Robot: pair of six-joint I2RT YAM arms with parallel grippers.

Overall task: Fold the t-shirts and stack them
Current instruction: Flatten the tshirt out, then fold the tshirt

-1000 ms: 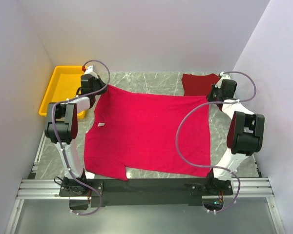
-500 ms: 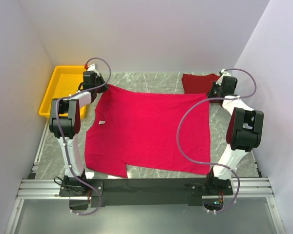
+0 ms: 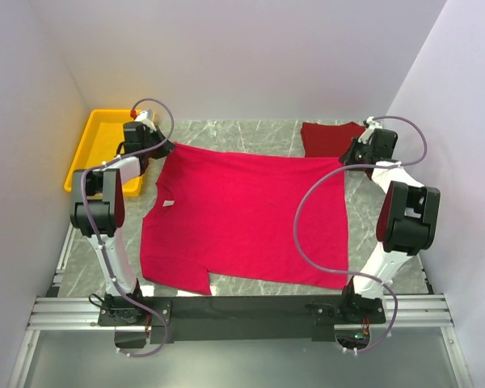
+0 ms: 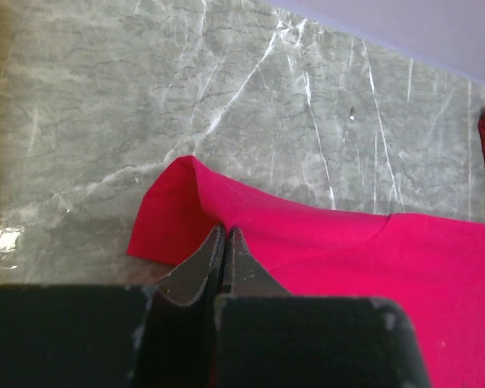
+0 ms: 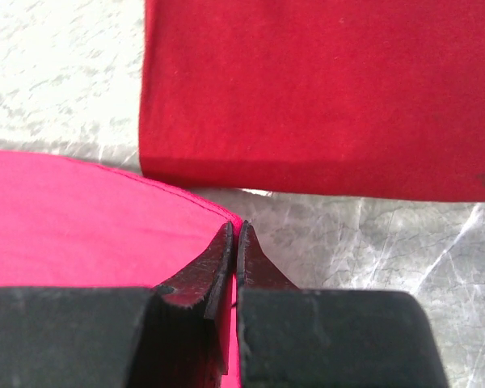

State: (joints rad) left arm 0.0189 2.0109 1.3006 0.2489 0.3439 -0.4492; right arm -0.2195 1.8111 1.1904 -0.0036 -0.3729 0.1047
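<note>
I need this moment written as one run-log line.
left gripper: shut on pink t-shirt far-left corner | right gripper: shut on its far-right corner | maroon t-shirt: at far right | fold: not started

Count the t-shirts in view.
2. The pink shirt lies spread across the middle, far corners pinched by the left gripper and right gripper; the maroon shirt sits folded at far right.

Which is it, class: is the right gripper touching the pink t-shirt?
Touching. In the right wrist view, the right gripper is shut on the pink t-shirt at its corner.
</note>
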